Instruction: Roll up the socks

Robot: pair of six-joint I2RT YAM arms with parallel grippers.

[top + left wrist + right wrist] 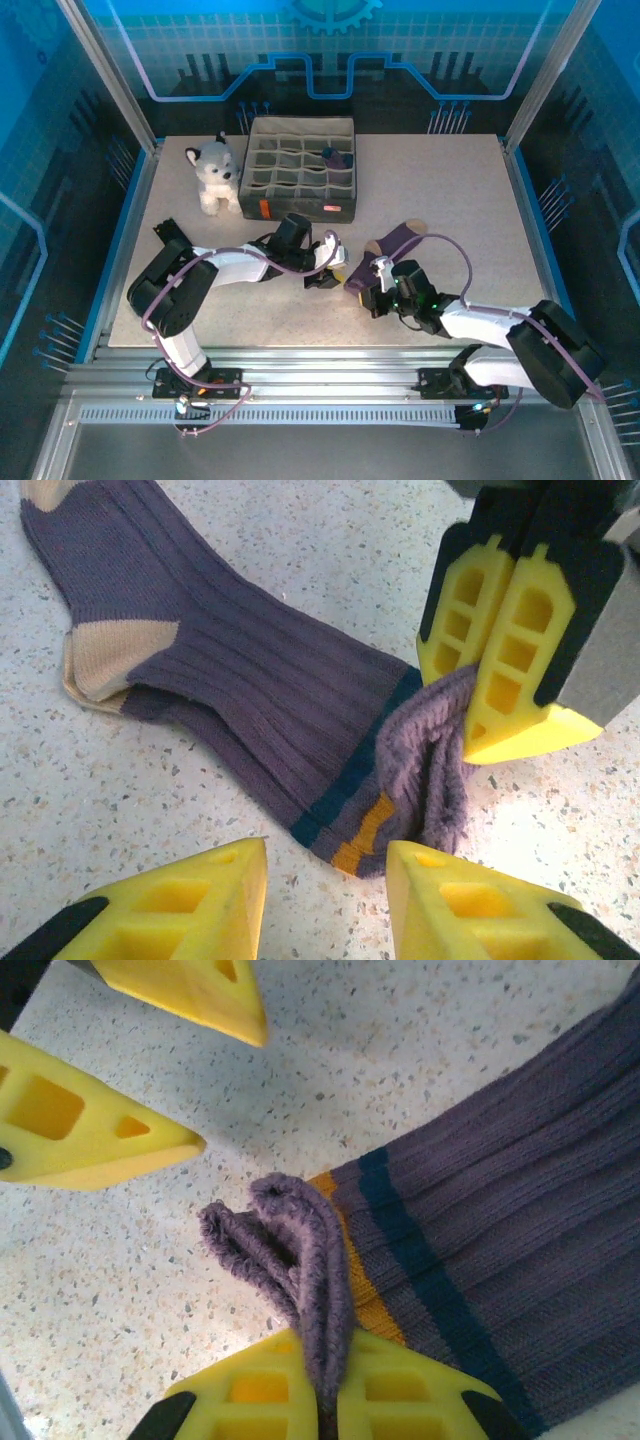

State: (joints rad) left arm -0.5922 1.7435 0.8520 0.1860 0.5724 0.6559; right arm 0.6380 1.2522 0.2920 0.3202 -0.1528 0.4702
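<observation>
Right wrist, right tool (322, 1360) pinching fuzzy cuff (290, 1240) of ribbed purple socks (500, 1230), left tool (232, 1090) released.

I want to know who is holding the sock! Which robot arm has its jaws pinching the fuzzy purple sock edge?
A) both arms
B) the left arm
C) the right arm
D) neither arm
C: the right gripper has its jaws shut on the turned-out purple sock cuff, while the left gripper has its jaws apart and grips nothing.
</observation>
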